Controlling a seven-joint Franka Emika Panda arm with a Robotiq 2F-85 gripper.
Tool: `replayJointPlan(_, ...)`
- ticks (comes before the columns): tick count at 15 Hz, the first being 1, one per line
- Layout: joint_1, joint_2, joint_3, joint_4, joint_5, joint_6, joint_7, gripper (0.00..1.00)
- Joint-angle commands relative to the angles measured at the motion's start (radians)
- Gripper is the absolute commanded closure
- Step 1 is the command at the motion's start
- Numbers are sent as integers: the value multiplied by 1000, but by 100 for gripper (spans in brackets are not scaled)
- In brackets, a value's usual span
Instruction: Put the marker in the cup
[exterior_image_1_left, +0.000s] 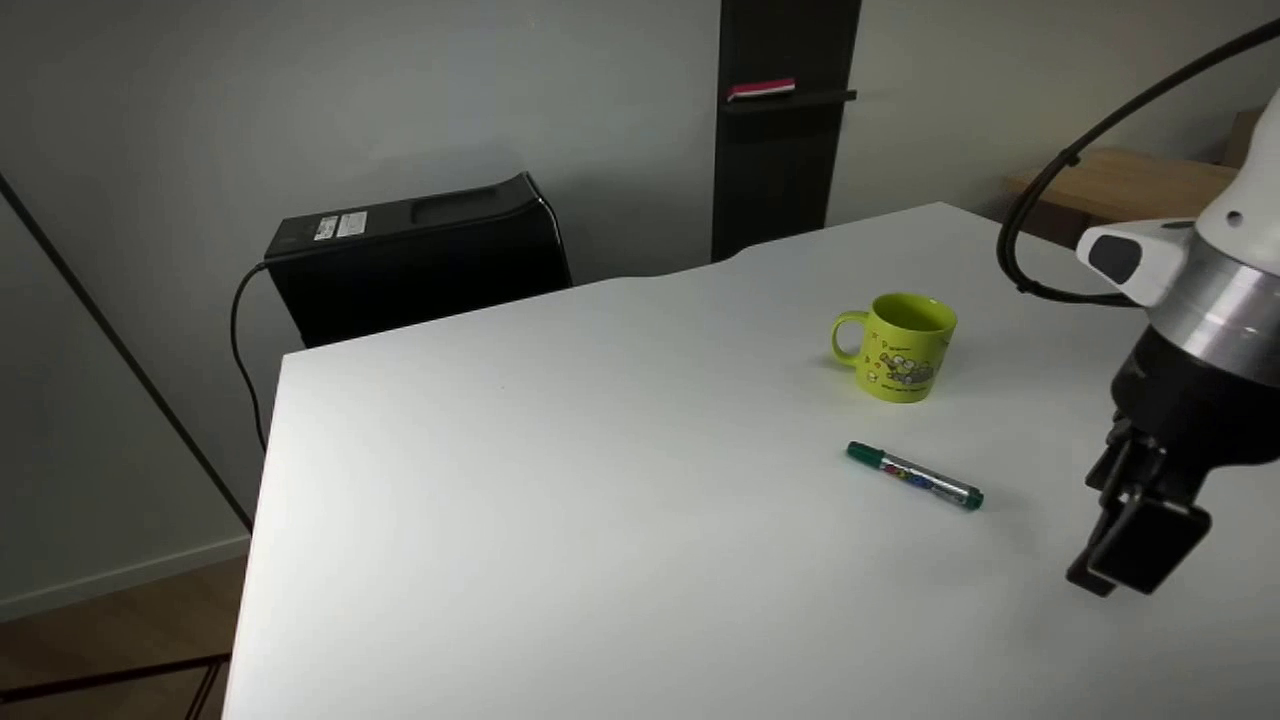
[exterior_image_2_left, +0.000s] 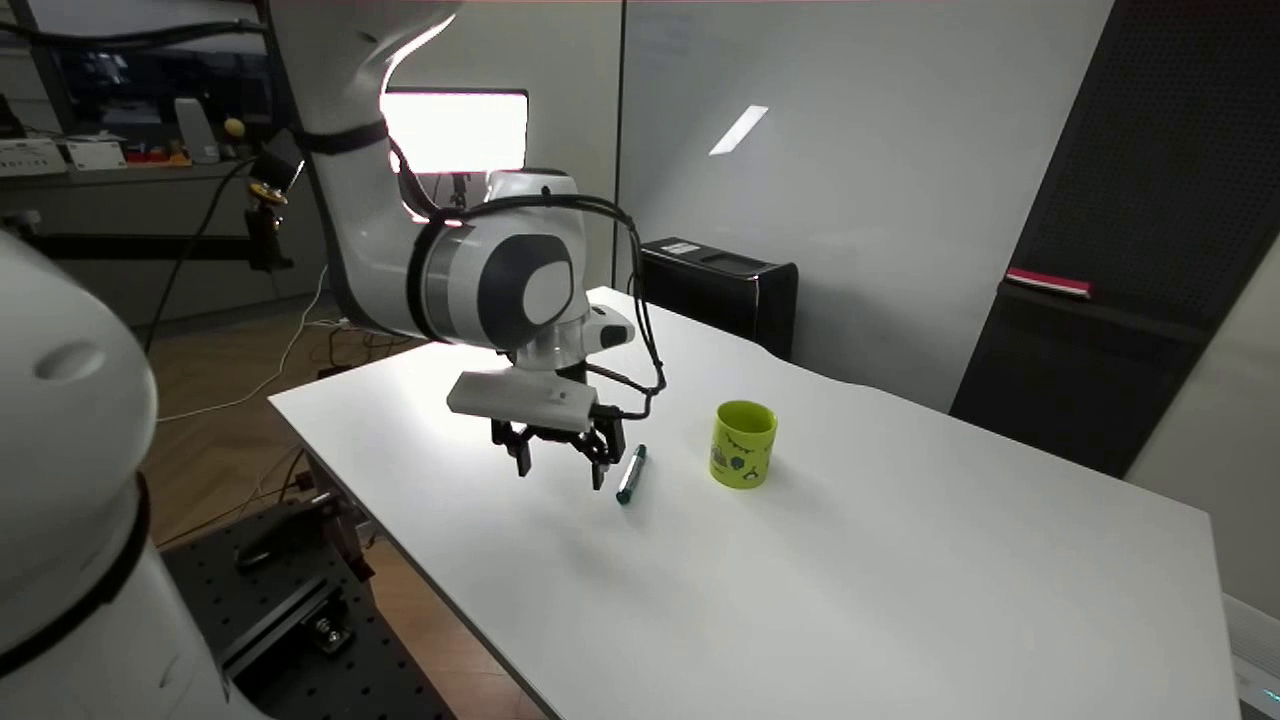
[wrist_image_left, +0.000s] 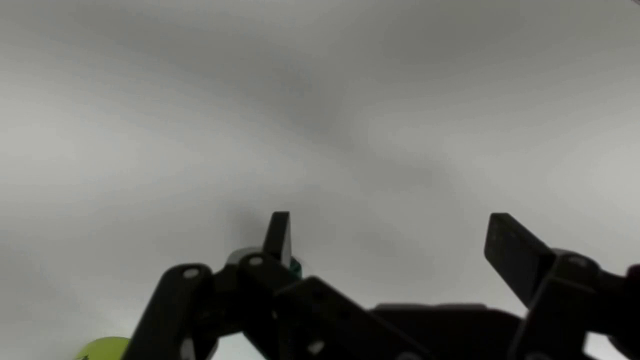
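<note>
Gripper (exterior_image_2_left: 560, 477) is held above the table (exterior_image_2_left: 850, 610), below and left of centre in an exterior view; jaws spread wide, table seen between them in the wrist view. Marker (exterior_image_1_left: 920, 479) is laid flat on the table, right of centre and below mid-height in an exterior view; cup (exterior_image_1_left: 905, 350) is stood upright near it, higher in frame. From the wrist, marker is mostly hidden by the finger (wrist_image_left: 275, 240) at frame left, green end exposed; cup is cut off at bottom left.

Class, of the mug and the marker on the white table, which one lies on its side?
The marker with green ends lies flat on the table; the yellow-green mug stands upright.
</note>
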Motion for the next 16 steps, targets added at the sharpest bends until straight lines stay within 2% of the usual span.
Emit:
replayJointPlan(1, 57, 105, -65, 96, -17, -39, 106, 0)
replayJointPlan(2, 12, 123, -25, 116, -42, -54, 131, 0)
replayJointPlan(5, -30, 172, 51, 175, -2, -96, 108, 0)
replayJointPlan(9, -53, 241, 111, 262, 9, -129, 102, 0)
replayJointPlan(12, -61, 288, 124, 331, 7, -150, 99, 0)
replayJointPlan(16, -52, 348, 96, 424, -12, -176, 110, 0)
